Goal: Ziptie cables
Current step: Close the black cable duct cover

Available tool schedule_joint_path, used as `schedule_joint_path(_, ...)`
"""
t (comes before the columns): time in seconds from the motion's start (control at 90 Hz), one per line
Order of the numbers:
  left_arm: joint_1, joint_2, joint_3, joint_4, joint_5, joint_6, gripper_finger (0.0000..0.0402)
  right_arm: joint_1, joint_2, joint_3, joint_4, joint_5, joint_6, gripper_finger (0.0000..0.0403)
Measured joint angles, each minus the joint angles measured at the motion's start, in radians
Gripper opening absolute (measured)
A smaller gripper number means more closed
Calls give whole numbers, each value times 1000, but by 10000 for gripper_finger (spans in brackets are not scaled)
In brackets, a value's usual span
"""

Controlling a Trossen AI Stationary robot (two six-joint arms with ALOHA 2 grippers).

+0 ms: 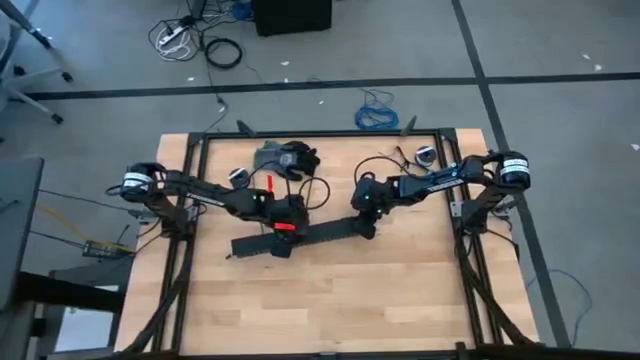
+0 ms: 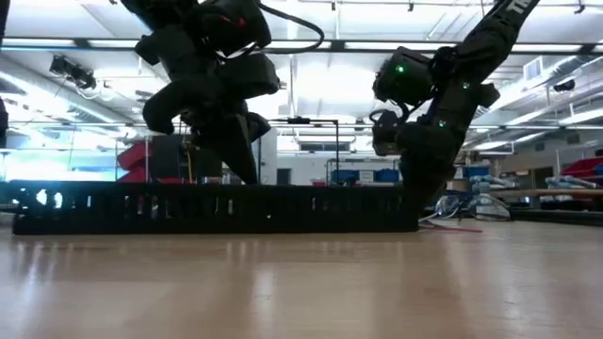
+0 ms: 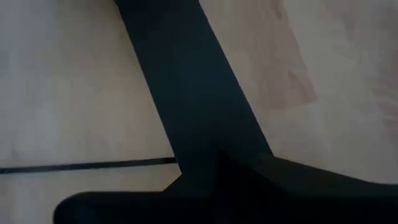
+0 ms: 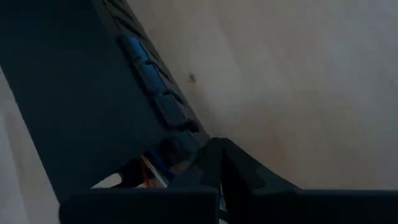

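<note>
Barely begun: both arms at the black strip, a tie in sight

Seemingly we are early in the job. From above, we see one long black segmented plastic strip (image 1: 300, 238), a cable-chain-like track, lying across the middle of the pale wooden table (image 1: 330, 300). Two dark arms meet over it. The left end effector (image 1: 283, 226) sits on the strip's left part; we cannot tell whether it is released or clenched. The right end effector (image 1: 366, 228) is down at the strip's right end, and we cannot tell its state either.

The thin floppy cables (image 2: 454, 218) show as a small tangle of pale and red strands on the table just beyond the strip's right end, beside the right arm, in the level view. We cannot count the strands.

A thin black zip tie sticks out from under the strip, and we judge that bundling and tying are all left to do.

Counted: one strip, two arms, one dark glove-like heap (image 1: 287, 158) at the table's far edge.
</note>
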Motion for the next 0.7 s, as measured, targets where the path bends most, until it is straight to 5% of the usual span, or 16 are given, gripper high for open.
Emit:
schedule_joint_path(0.522,-15,-185,-4,-110,-114,-110,0,-1,-91,-1,-98,32,39,0)
schedule_joint_path(0.7,-47,-277,-3,-368,-325,-315,0,49,-91,-2,-118,38,94,0)
